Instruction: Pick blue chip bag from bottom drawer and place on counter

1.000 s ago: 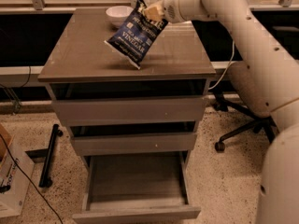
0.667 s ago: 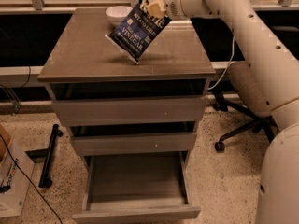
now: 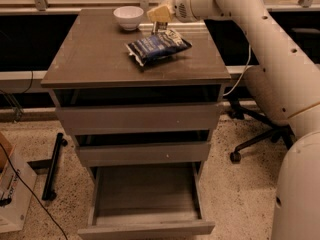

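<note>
- The blue chip bag (image 3: 157, 45) lies flat on the counter (image 3: 95, 54), in the right rear part of the top, with its long side slanting from front left up to rear right and its white lettering facing up.
- The gripper (image 3: 160, 28) is directly over the bag's rear edge, pointing mostly sideways and well clear of it; I cannot tell whether it is closed or spread apart.
- The robot's pale arm (image 3: 250, 29) reaches in from the right and bends down along the right side of the view.
- A white bowl (image 3: 128, 17) stands upright on the counter just behind and left of the bag, apart from it; what it holds cannot be seen from here.
- The bottom drawer (image 3: 145, 229) is pulled well out toward the camera, and its plain grey inner floor shows in full.
- The middle drawer (image 3: 142, 153) and the top drawer (image 3: 137, 118) sit further back, each with a dark gap above its front; their insides are hidden.
- On the speckled floor, an office chair base (image 3: 255, 134) stands to the right of the cabinet and a black bar (image 3: 52, 166) lies to the left.
</note>
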{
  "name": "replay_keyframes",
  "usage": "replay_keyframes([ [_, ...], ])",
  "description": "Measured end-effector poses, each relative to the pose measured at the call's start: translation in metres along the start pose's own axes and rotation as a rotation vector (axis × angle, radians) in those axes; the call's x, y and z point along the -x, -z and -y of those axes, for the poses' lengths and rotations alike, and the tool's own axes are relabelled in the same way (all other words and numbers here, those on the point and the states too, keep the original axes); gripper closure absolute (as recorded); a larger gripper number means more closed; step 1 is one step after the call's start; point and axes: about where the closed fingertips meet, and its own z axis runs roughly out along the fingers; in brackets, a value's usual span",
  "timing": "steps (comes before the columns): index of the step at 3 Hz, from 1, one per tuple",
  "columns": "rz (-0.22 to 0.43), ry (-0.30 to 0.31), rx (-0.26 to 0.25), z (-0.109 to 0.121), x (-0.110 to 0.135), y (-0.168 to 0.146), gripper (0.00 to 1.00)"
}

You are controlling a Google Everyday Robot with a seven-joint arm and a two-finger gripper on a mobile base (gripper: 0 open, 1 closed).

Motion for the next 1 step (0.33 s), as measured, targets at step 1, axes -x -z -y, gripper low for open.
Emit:
replay_keyframes([
  [1,-0.001,0.0,0.004,-0.0017,-0.0009,-0.0024,0.0],
])
